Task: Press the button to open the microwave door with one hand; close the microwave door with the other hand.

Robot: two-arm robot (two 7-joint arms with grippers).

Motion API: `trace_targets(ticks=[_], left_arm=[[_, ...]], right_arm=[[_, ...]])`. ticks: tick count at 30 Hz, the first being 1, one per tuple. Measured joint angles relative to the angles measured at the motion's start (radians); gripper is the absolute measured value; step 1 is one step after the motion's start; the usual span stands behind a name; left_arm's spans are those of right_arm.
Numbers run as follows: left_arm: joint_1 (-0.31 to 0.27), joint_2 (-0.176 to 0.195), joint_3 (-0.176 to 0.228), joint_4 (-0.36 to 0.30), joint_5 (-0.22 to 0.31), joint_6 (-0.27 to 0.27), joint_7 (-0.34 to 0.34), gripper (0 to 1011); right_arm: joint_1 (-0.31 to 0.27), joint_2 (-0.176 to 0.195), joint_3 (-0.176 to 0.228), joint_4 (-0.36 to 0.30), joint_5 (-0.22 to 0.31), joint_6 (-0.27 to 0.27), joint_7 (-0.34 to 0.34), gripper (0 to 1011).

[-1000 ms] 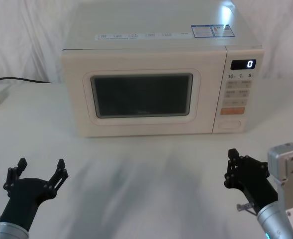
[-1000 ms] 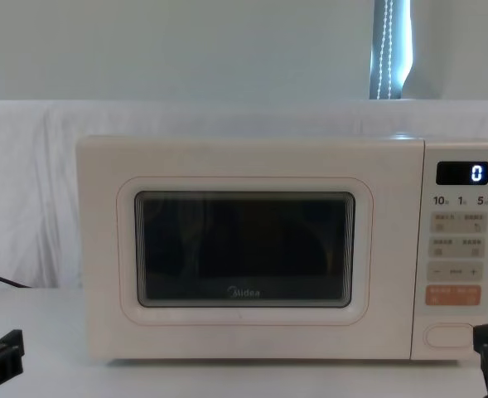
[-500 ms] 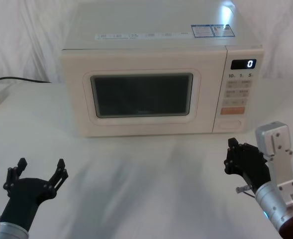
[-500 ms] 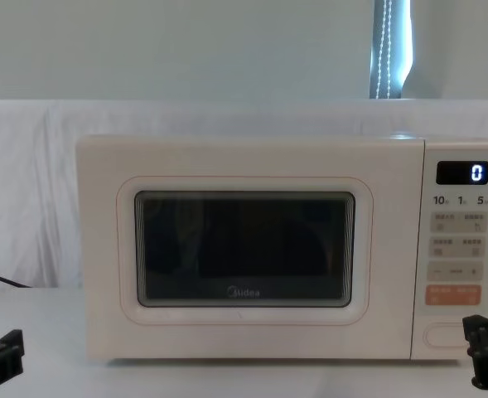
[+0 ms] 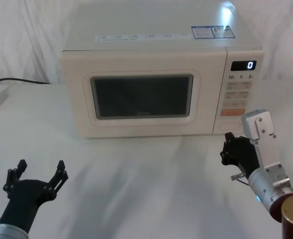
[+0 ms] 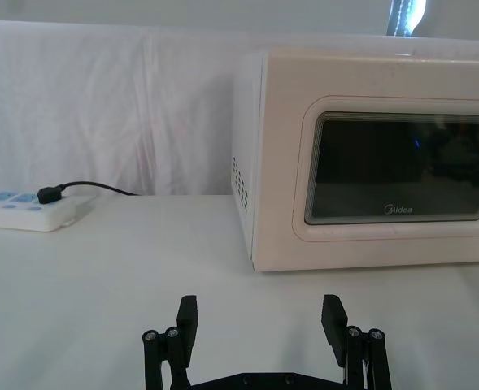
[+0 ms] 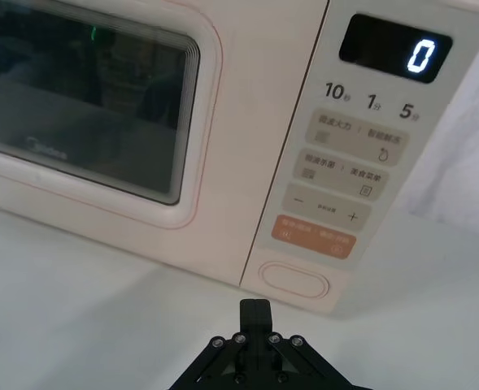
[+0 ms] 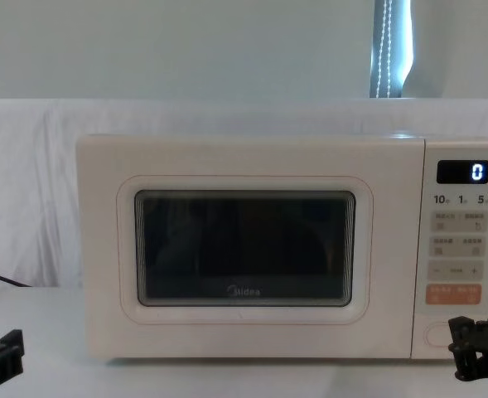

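At the bottom of the microwave's control panel, just under the orange key (image 7: 316,236), the button (image 7: 294,281) is seen unpressed, and the microwave door (image 5: 142,96) to its left is shut flush with the cabinet, its dark window facing forward. Right in front of that button, low over the white table (image 5: 136,174), the right gripper (image 5: 228,148) is held with its fingers pressed together into a single tip, aimed at the panel but apart from it; from the chest view it is seen overlapping the button's right end. Above, a glowing 0 is shown on the display (image 7: 395,48). Well apart, down at the near left, the left gripper (image 5: 39,173) is parked with its fingers spread wide, nothing between them. A power strip (image 6: 25,211) is glimpsed at the far left.
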Motion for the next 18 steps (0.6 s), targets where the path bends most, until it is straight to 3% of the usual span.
trace_targets(ticks=[6,18], left_arm=[[0.0,0.0,0.0,0.0,0.0,0.0,0.0,1001],[0.0,0.0,0.0,0.0,0.0,0.0,0.0,1001]], right_arm=[[0.039,-0.011,0.007,0.051,-0.02,0.008,0.01,0],[0.112,-0.059,0.063,0.17,-0.01,0.016,0.016,0]])
